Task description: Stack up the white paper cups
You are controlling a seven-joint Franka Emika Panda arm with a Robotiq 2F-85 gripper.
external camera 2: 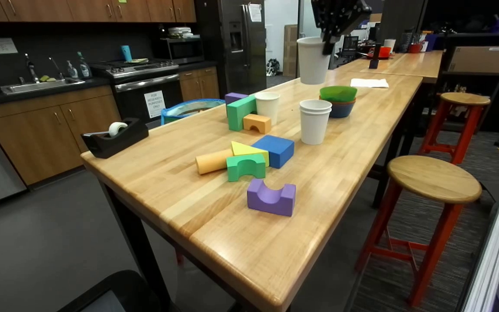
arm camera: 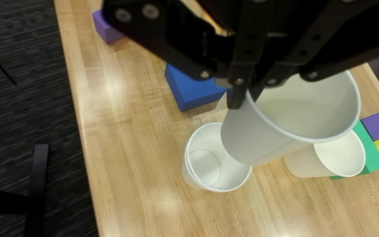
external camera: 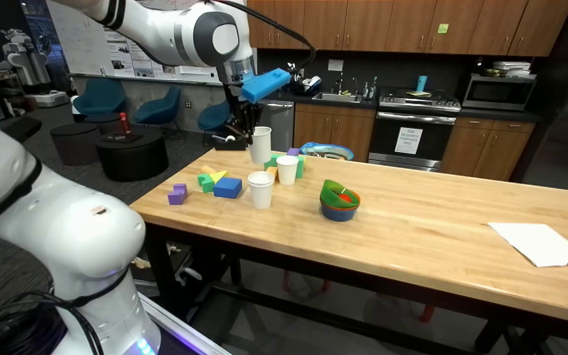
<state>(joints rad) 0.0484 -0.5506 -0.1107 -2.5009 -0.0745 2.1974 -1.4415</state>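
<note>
- You had the claw (arm camera: 247, 94) clamped on a white cup (external camera 2: 312, 63), pinching its wall at the rim from inside and out; the white cup hung mouth up, well above the surface (external camera: 412, 207).
- Below the claw stood the nested cups (external camera 2: 314, 125), two rims showing, almost directly under the white cup in both exterior views.
- A lone cup (external camera: 287, 171) sat below and to one side of the claw, beside a green block (external camera 2: 241, 115); whether they touched, you could not tell.
- Lowering off-centre could have caught the white cup's base on their rims and tipped the nested cups.
- The one-sided pinch probably resisted tilt poorly, so contact could have swung the white cup askew.
- Letting go too high might have dropped it crooked; pressing too low might have crushed the paper.
- On release, the claw's inner side could have snagged the rim and dragged the nested cups against the blue block (external camera: 228, 188) beneath the claw.
</note>
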